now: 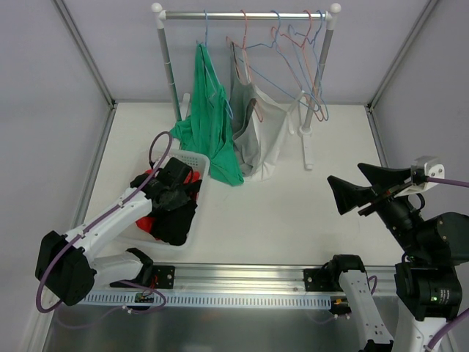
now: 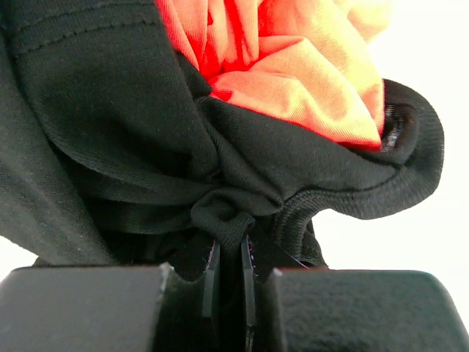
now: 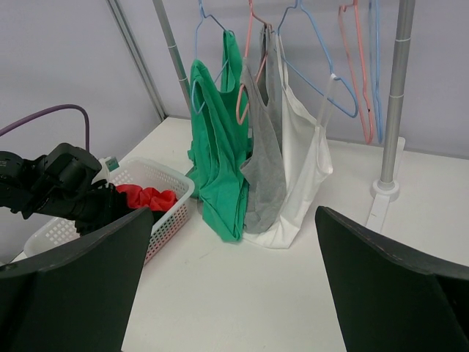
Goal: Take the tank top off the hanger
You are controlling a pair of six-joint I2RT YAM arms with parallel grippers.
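Jaws clamped on black cloth [image 2: 110, 147]: left gripper [image 2: 229, 253] in the basket [image 1: 199, 161].
Right gripper [image 1: 343, 173] gapes wide, well to the basket's right.

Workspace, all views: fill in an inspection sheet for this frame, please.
Surface: white table, no stains seen.
Job's things: green tank top, grey tank top and white tank top hang on hangers from the rail.
Clutter: white basket holding red garment and black garment; empty hangers on rail.
Grippers: left gripper shut on black garment at basket; right gripper open, empty.
Cables: purple cable along left arm.
Surroundings: grey walls.
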